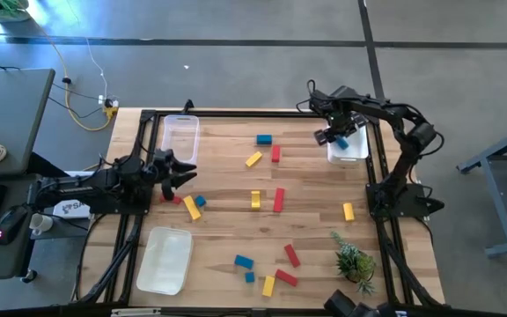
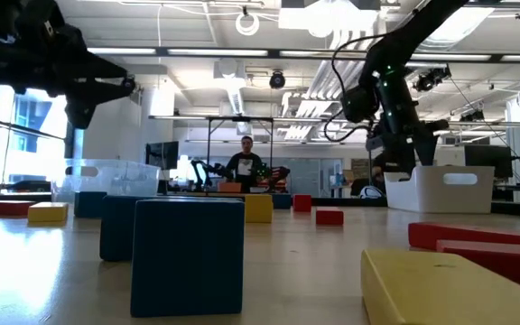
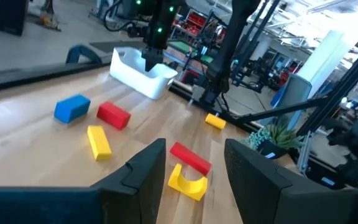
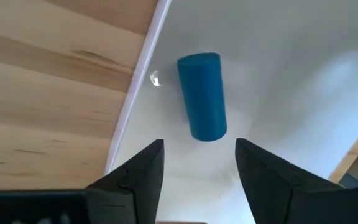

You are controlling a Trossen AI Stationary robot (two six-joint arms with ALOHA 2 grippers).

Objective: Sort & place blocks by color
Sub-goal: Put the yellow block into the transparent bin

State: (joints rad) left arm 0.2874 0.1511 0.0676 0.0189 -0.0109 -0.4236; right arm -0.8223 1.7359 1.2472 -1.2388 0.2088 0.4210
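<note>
Red, yellow and blue blocks lie scattered on the wooden table (image 1: 227, 229). One blue block (image 4: 202, 96) lies on its long side on the floor of the white bin (image 1: 352, 154) at the far right. My right gripper (image 4: 199, 155) hangs open just above it, pointing steeply down; its fingers stand apart and clear of the block. My left gripper (image 1: 181, 173) waits open and level at the table's left side, above a red block (image 1: 176, 199), a yellow block (image 1: 191, 208) and a blue block (image 1: 200, 202), with nothing between its fingers.
A clear bin (image 1: 181, 136) stands at the far left and a white tray (image 1: 165, 260) at the near left. A small green plant (image 1: 355, 261) stands near the right front corner. Loose blocks lie mid-table (image 1: 279, 200) and near the front edge (image 1: 268, 285).
</note>
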